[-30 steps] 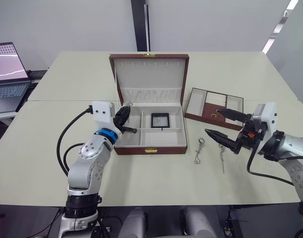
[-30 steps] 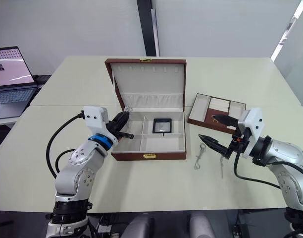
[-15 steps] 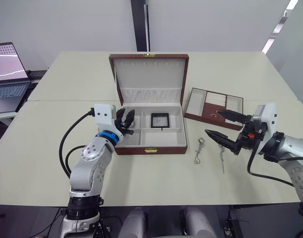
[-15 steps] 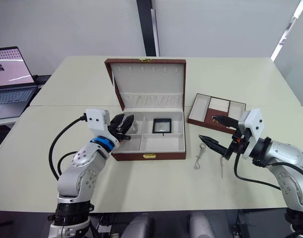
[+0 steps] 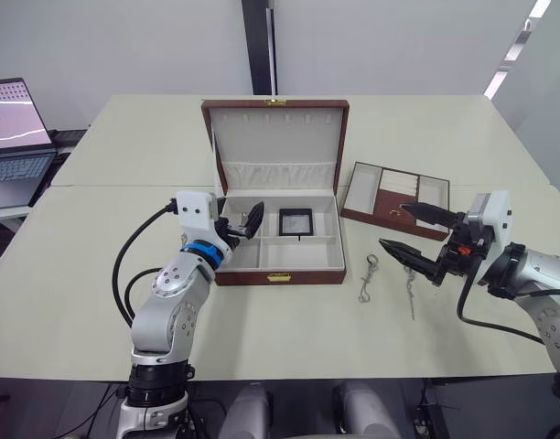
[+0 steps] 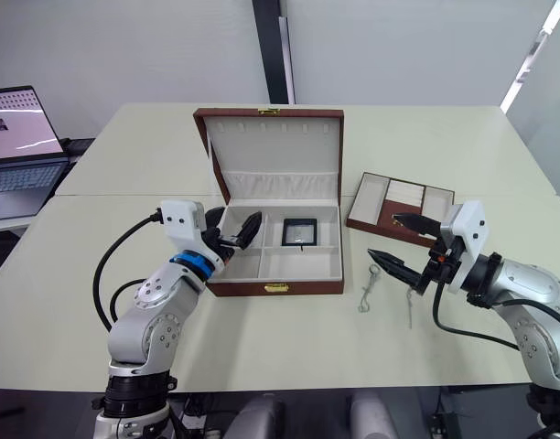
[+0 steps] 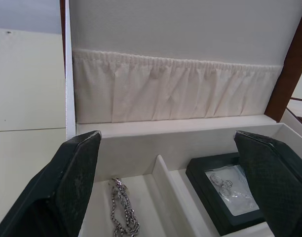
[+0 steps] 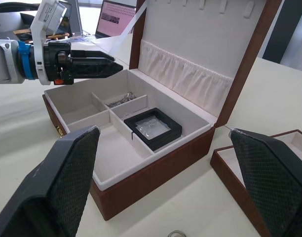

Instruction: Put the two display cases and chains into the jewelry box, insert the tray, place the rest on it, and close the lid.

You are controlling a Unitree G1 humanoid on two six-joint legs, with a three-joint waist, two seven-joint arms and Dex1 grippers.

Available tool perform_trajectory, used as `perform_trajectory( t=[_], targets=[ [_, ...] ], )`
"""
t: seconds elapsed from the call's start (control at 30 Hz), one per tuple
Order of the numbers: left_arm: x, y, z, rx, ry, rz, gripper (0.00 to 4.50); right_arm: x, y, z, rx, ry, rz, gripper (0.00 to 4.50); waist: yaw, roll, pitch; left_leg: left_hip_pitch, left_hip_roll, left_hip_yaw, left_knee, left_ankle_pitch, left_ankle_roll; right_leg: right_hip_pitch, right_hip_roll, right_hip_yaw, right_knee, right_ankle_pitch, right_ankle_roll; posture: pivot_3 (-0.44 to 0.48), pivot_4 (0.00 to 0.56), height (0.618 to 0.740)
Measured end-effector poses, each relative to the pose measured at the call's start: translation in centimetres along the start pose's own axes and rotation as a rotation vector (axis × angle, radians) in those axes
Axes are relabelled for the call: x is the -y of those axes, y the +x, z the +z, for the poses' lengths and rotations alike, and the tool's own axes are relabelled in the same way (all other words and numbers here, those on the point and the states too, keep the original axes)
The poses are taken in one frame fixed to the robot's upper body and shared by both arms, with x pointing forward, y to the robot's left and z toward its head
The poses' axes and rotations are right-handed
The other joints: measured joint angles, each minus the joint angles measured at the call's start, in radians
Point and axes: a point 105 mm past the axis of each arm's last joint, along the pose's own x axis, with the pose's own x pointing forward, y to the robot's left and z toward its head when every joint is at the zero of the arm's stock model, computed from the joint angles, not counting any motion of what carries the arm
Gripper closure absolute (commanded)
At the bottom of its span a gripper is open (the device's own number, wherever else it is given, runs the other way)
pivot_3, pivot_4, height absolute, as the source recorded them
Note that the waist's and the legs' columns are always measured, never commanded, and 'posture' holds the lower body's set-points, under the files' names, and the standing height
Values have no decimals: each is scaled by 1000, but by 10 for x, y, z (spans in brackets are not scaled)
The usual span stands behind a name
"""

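Standing open near the middle of the tabletop, the jewelry box (image 5: pixel 278 245) has its lid (image 5: pixel 275 142) raised upright at the back, cream lining and gathered pocket facing forward. One display case (image 5: pixel 296 221) lies flat in the rear right compartment, its clear window up. A silvery chain (image 7: pixel 122 210) lies in the rear left compartment, just across a divider from that case. The front compartments look bare.

The left gripper (image 5: pixel 242 225) hangs over the box's left end, above the compartment with the chain, its two black fingers spread wide and holding nothing.

The tray (image 5: pixel 395 199) rests on the tabletop just beside the box's right side, toward the right edge, slightly angled, with cream side compartments and a brown centre panel. In front of it, near the box's front right corner, a second chain (image 5: pixel 367 278) lies on the bare tabletop with its ring at the far end. A thinner silver piece (image 5: pixel 410 291) lies just to the right of that chain, apart from it.

The right gripper (image 5: pixel 406 230) hovers above the tabletop between the tray and these two pieces, its fingers parted wide and empty, pointing toward the box.

A laptop (image 5: pixel 15 137) with a lit screen stands on a separate surface beyond the tabletop's left edge.
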Motion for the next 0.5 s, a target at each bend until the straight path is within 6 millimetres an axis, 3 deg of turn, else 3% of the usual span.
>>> perform_trajectory(
  t=[0.23,0.5],
  targets=[
    [8,-18,2,-39,-36,-165,35,7,-6,-2,-17,4,-23,0,-2,0,0,0,0,0,0,0,0,0,0,0,0,0,0,0,150,740],
    [-20,-67,18,-186,-13,-354,35,31,-43,-27,-127,61,-106,0,-4,1,0,1,0,1,-1,0,0,0,0,0,0,0,0,0,150,740]
  ],
)
